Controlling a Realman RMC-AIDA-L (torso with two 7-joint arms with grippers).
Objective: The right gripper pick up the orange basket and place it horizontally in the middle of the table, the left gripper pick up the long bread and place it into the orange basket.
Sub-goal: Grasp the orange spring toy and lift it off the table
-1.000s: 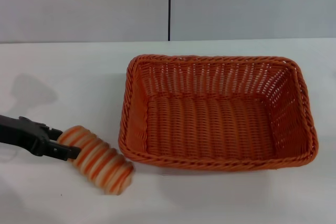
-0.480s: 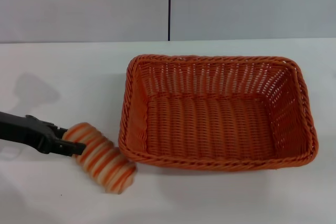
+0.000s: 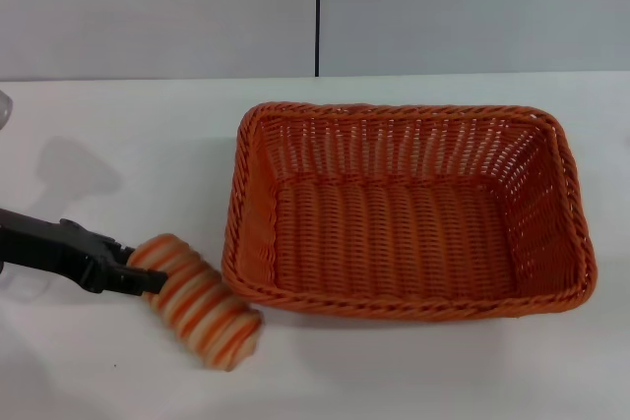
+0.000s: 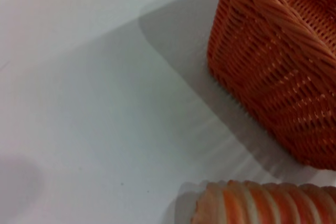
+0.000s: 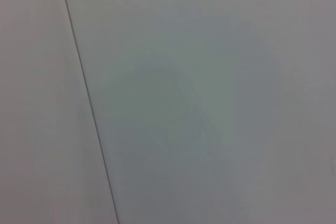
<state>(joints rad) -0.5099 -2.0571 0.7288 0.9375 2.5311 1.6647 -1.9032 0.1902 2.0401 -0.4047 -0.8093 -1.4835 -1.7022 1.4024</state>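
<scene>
We saw the basket sitting upright on the table, its long side running across the head view, near the middle and a little toward the robot's right. Its inside held nothing we could make out but the woven floor.

The left gripper reached in low from the robot's left edge of the head view, its black claw pointing toward the basket. It was closed on the bread, gripping the loaf at the end nearer the arm. The bread lay tilted, its free end angled toward the robot and the basket's near left corner. That free end lay just beside the basket's near rim; we could not tell whether the two touched, nor whether the loaf rested on the table or was held slightly above it.

In the left wrist view, the striped loaf showed at the edge of the picture, with the basket's outer wall close by and a shadow lying on the white surface between them. The gripper's own fingers did not appear there.

The right gripper appeared in no view. Its wrist camera showed only a plain grey surface crossed by a thin dark line.
</scene>
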